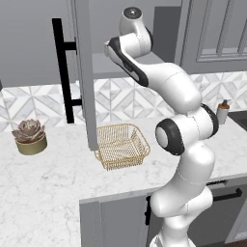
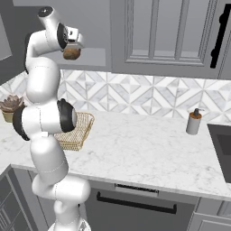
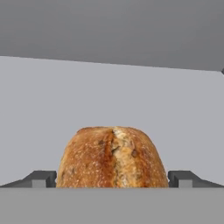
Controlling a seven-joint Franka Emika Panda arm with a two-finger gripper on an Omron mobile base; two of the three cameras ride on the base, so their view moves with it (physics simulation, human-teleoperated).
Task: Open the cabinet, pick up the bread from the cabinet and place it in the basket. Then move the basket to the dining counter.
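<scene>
The cabinet door (image 1: 84,72) stands swung open, edge-on, with its black bar handle (image 1: 62,67) facing left. My arm reaches up into the cabinet (image 2: 92,56). The bread (image 3: 113,157), a golden-brown bun, sits on the grey shelf (image 3: 109,100) straight ahead. My gripper (image 3: 113,179) is closed on the bun, one fingertip against each side of it. From the right, the gripper (image 2: 74,45) is seen holding the bread (image 2: 71,54). The gold wire basket (image 1: 121,144) (image 2: 74,131) rests empty on the worktop below the cabinet. The dining counter is out of view.
A potted succulent (image 1: 30,136) stands at the left of the marble worktop (image 1: 48,193). A soap dispenser (image 2: 194,121) stands to the right near a dark sink (image 2: 223,144). Another glass-paned cabinet (image 2: 158,31) hangs on the right.
</scene>
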